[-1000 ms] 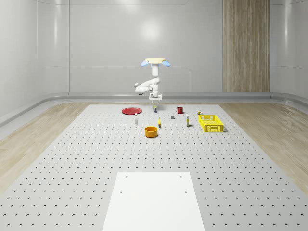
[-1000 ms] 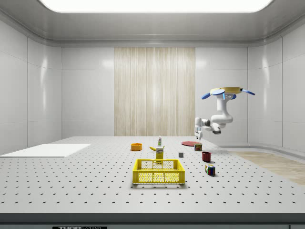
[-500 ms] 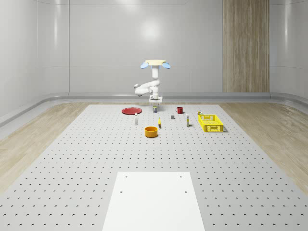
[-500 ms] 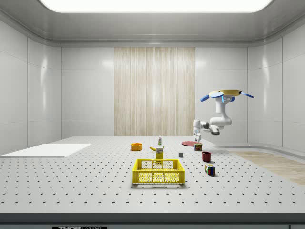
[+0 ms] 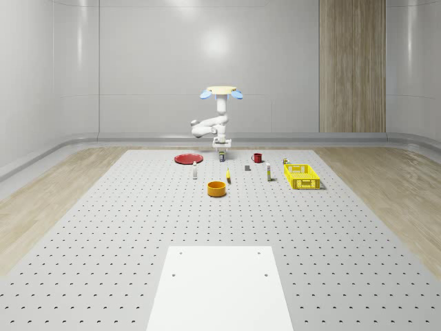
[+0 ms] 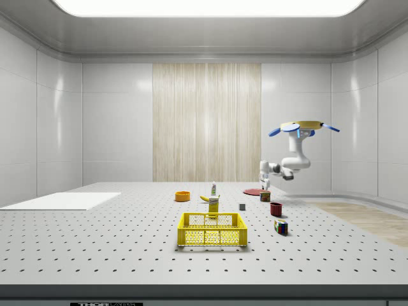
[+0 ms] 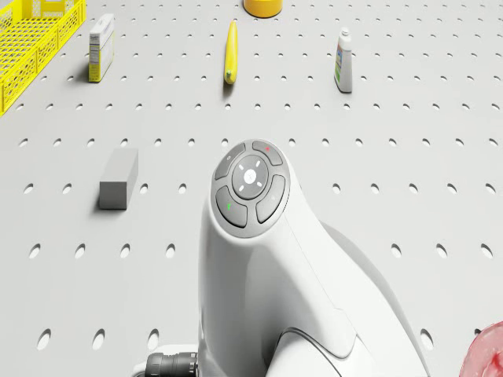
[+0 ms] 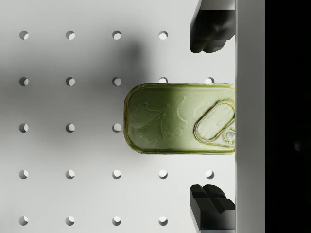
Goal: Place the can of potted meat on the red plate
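Observation:
The potted meat can [image 8: 180, 119], with a green-gold lid and a pull tab, stands upright on the perforated table. It appears small in the whole-scene view [image 5: 222, 157] and the side view [image 6: 264, 196]. My gripper [image 8: 210, 118] is open straight above the can, one dark fingertip [image 8: 209, 29] on each side of it and neither touching. The gripper [image 5: 222, 146] hangs just over the can. The drone [image 5: 222, 90] hovers above this spot. The red plate [image 5: 187, 158] lies flat on the table to the whole-scene view's left of the can, and its rim [image 7: 491, 353] shows in the drone view.
A grey block [image 7: 118, 178], a banana [image 7: 230, 52], a small bottle [image 7: 343, 60], a box [image 7: 100, 47], an orange bowl [image 5: 217, 188] and a yellow basket [image 5: 301, 175] lie on the near side of the can. A red mug [image 5: 257, 157] stands to the can's right.
The drone has sunk a little and the arm has brought the gripper lower, closer to the can. The can and the plate have not moved.

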Robot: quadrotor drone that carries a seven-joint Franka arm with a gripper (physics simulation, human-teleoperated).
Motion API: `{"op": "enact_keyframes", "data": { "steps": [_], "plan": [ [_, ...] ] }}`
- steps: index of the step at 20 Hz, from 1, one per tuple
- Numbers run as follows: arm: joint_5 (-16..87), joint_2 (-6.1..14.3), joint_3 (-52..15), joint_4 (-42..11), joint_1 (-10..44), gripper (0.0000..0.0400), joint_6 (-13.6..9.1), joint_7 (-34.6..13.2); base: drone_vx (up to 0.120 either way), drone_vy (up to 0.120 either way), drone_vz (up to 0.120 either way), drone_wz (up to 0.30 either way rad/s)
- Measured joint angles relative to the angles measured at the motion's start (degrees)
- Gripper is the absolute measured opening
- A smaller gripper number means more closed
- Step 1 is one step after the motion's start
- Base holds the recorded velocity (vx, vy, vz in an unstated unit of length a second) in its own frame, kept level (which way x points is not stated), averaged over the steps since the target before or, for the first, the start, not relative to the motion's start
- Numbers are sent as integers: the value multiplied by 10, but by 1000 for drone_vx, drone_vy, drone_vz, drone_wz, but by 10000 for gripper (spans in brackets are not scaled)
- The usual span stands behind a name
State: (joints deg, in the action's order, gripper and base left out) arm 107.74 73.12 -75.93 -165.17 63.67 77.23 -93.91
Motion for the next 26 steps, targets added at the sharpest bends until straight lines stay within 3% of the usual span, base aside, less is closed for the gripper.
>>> {"op": "enact_keyframes", "data": {
  "steps": [13, 25, 26],
  "plan": [
    [55, 37, 65, 15, 5, 400, 57, 2, -3, 0, 0, 0],
    [75, 43, 86, 41, 35, 400, 80, -8, 0, 0, 0, 0],
    [75, 44, 86, 42, 37, 377, 81, -8, 0, 0, 0, 0]
  ]
}}
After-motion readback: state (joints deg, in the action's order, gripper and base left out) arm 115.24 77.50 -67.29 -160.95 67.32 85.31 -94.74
